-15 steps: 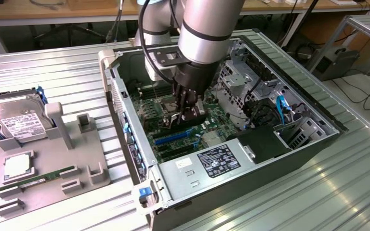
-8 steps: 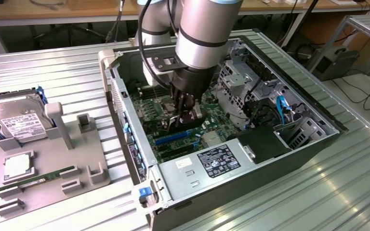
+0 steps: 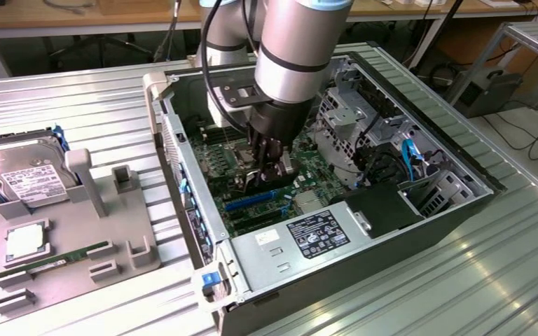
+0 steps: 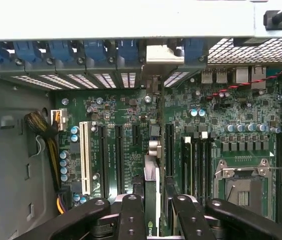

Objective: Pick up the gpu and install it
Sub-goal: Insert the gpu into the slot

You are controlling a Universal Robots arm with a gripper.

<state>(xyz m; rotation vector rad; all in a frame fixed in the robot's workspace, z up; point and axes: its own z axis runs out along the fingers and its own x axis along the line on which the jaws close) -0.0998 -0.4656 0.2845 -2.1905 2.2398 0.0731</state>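
Note:
My gripper [image 3: 267, 168] reaches down into the open computer case [image 3: 437, 217], low over the motherboard [image 3: 307, 192]. It is shut on the gpu [image 3: 255, 183], a thin black card hanging from the fingers. In the wrist view the gpu [image 4: 151, 192] is edge-on, a narrow dark strip running between my fingers [image 4: 131, 217]. Its silvery bracket [image 4: 164, 54] sits against the case's rear slot openings. The card stands directly over the expansion slots [image 4: 120, 160], beside the white slot [image 4: 85, 157]. Whether its edge is seated in a slot is hidden.
A grey fixture tray [image 3: 110, 231] outside the case carries a silver hard drive [image 3: 28, 175], a processor chip [image 3: 26, 239] and a green memory stick [image 3: 54, 262]. The power supply [image 3: 316, 234] and drive cage [image 3: 353, 112] crowd the case. The CPU socket [image 4: 243, 187] lies beside the slots.

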